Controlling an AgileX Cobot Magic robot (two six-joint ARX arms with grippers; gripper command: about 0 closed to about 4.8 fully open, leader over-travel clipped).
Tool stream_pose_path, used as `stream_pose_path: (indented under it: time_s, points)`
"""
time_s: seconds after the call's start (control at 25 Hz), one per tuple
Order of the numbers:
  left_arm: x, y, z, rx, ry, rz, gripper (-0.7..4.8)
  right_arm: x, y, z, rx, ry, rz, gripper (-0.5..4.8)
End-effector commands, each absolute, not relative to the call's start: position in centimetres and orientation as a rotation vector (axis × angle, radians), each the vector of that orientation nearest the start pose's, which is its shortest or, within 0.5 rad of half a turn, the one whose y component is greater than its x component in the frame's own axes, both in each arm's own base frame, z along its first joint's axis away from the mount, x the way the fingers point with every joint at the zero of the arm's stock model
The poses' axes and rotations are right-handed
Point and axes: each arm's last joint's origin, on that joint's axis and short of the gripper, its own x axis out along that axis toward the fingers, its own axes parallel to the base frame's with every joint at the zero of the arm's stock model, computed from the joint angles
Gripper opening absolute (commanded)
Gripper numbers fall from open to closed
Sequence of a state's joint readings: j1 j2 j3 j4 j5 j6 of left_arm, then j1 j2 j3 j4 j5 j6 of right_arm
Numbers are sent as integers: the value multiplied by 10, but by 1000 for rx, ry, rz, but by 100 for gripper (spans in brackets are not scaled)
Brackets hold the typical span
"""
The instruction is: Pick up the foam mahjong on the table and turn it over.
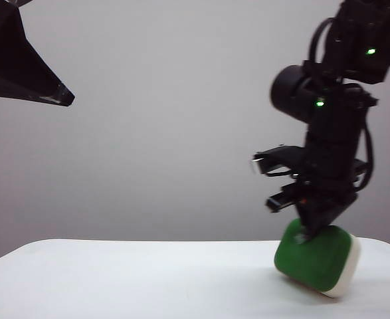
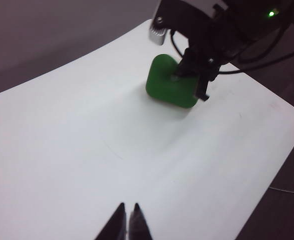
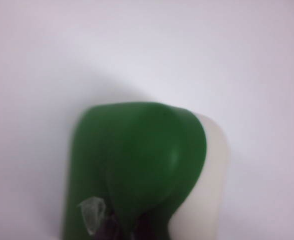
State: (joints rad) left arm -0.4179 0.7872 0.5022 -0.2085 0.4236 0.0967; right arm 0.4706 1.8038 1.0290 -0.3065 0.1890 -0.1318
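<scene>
a foam mahjong block (image 1: 317, 259) is pinched at its dark green upper edge by the right fingers (image 1: 312, 229), nearly closed, and is tilted on one corner at the right of the white surface (image 1: 115, 279). the turning-over step appears under way; rotation onto its other face is needed next. the left fingers (image 2: 127, 220) are held closed and empty, well apart.

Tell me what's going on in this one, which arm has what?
The right tool is shut on the foam block, pinching its upper edge. The block stands tilted on the right part of the white table, green side toward the outside camera, cream side away. Whether its lower edge touches the tabletop is hard to tell. The left tool hangs shut over bare tabletop, well away from the block, holding nothing.
</scene>
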Motion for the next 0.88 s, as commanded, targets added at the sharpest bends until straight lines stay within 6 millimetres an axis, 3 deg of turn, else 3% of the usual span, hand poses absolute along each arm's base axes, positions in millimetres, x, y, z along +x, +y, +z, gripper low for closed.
stream_pose_path:
  time_s: [0.04, 0.12, 0.16, 0.2, 0.24, 0.32, 0.44, 0.52, 0.68, 0.76, 0.88]
  points:
    - [149, -79, 236, 83, 475, -854, 17, 303, 176, 152, -428, 988, 430, -6]
    - [148, -79, 235, 82, 486, -854, 17, 301, 195, 162, -369, 952, 538, 18]
    - [148, -79, 234, 82, 492, -854, 17, 302, 204, 169, -323, 924, 578, 103]
    - [148, -79, 234, 82, 495, -854, 17, 304, 208, 174, -299, 906, 593, 151]
    - [148, -79, 234, 82, 500, -853, 17, 306, 210, 178, -288, 895, 594, 162]
    - [147, -79, 234, 82, 503, -853, 17, 309, 212, 185, -283, 877, 596, 152]
    - [147, -79, 233, 82, 508, -853, 17, 312, 213, 190, -291, 867, 576, 38]
    - [147, -78, 232, 82, 520, -853, 17, 313, 207, 188, -307, 890, 535, 31]
    - [146, -78, 232, 82, 530, -853, 17, 310, 197, 183, -526, 915, 334, 30]
    - [146, -78, 232, 82, 530, -853, 17, 310, 194, 183, -627, 913, 286, -2]
    - [146, -78, 232, 82, 530, -853, 17, 311, 190, 180, -750, 898, 173, -8]
